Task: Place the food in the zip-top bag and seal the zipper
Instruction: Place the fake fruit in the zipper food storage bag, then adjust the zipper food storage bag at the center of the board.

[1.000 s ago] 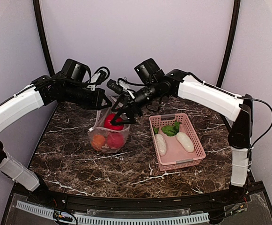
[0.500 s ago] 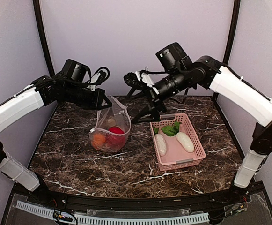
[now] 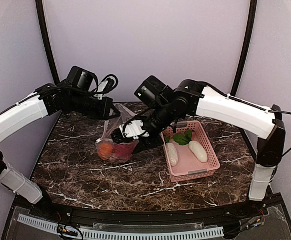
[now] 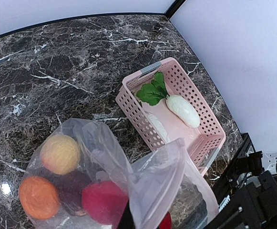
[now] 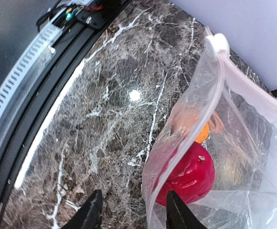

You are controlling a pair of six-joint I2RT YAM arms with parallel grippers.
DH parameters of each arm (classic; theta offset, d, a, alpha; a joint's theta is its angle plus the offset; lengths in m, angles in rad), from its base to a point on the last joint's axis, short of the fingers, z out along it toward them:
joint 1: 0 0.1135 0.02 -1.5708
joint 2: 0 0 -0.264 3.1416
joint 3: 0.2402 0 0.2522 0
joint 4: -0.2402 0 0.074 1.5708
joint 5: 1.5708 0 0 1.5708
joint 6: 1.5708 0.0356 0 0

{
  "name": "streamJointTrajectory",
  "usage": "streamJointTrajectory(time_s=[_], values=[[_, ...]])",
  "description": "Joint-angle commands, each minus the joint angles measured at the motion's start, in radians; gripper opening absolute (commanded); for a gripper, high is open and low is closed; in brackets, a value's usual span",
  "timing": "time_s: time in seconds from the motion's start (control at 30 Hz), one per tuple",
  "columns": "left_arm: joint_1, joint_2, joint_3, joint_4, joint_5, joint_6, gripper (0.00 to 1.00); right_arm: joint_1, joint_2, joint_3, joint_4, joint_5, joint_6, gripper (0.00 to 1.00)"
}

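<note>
White pieces (image 3: 172, 154), two of them, and green leaves (image 3: 182, 138) lay unbagged in the basket (image 3: 210, 146) on the right half of the worktop (image 3: 80, 170). Bag (image 3: 116, 145) stood just beside the basket on its left, mouth upward; contact between the two could not be told. Inside were an orange ball (image 3: 105, 150), a red fruit (image 5: 188, 174) and at least two more round items. Left end effector (image 3: 111, 111) was clamped on the bag's upper far edge and held it upright. Right end effector (image 5: 133, 196) sat low at the bag's near side, fingers (image 5: 94, 212) partly open, closing and holding nothing. One strip of the zipper (image 5: 184, 112) ran down from the slider (image 5: 217, 44) and passed between them, apparently untouched. Zipper unsealed: its two strips diverged from the slider. Key relation: the unbagged food lay to the right of the right end effector and slightly nearer the bases, on the right arm's own side. Both white pieces ran lengthwise with the basket, roughly near-to-far, side by side and apart, with the leaves at their far ends. Judgement: with the left arm occupied by the bag, the fetch falls to the right arm. It would need to clear the bag's lip, then close across a piece's short axis.
</note>
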Motion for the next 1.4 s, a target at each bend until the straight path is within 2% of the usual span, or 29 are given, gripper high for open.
streamJointTrajectory(time_s=[0.0,0.1,0.13,0.17,0.27,0.47,0.6,0.73,0.83,0.93,0.97,1.07,1.2,1.37], values=[[-0.003,-0.050,-0.026,0.010,0.010,0.006,0.01,0.030,0.027,-0.006,0.022,0.123,-0.013,0.31],[-0.003,-0.055,-0.017,-0.001,0.014,0.015,0.01,0.055,0.042,0.032,0.016,0.194,-0.007,0.07],[-0.003,-0.055,-0.014,-0.005,0.014,0.023,0.01,0.063,0.040,0.057,0.011,0.217,-0.011,0.01],[-0.003,-0.053,-0.005,-0.017,0.014,0.026,0.01,0.068,0.029,0.077,0.017,0.239,-0.018,0.00],[-0.003,-0.041,0.001,-0.033,0.030,0.044,0.01,0.073,-0.026,0.104,0.113,0.272,-0.030,0.00],[-0.003,0.049,0.096,-0.141,0.029,0.089,0.01,0.065,0.016,0.131,0.141,0.308,-0.043,0.00],[-0.003,-0.012,0.160,-0.151,-0.048,0.124,0.01,0.061,0.025,0.171,0.144,0.316,-0.035,0.00],[-0.002,-0.055,0.041,-0.042,-0.091,0.111,0.01,0.058,0.029,0.192,0.143,0.221,-0.001,0.00],[-0.003,0.014,-0.021,-0.038,-0.044,0.108,0.01,0.077,0.016,0.194,0.170,0.337,-0.021,0.00],[-0.003,0.071,-0.023,-0.071,-0.063,0.118,0.01,0.048,0.005,0.172,0.166,0.219,0.018,0.00],[-0.003,0.073,-0.014,-0.073,-0.070,0.127,0.01,0.052,0.009,0.141,0.169,0.231,0.011,0.00],[-0.003,0.057,0.104,-0.128,-0.109,0.153,0.01,0.066,0.017,0.107,0.161,0.273,0.010,0.00],[-0.003,0.028,0.208,-0.175,-0.159,0.173,0.01,0.051,-0.025,0.111,0.159,0.187,0.031,0.00],[-0.003,0.017,0.174,-0.165,-0.130,0.151,0.01,0.039,-0.049,0.136,0.123,0.159,0.039,0.00]])
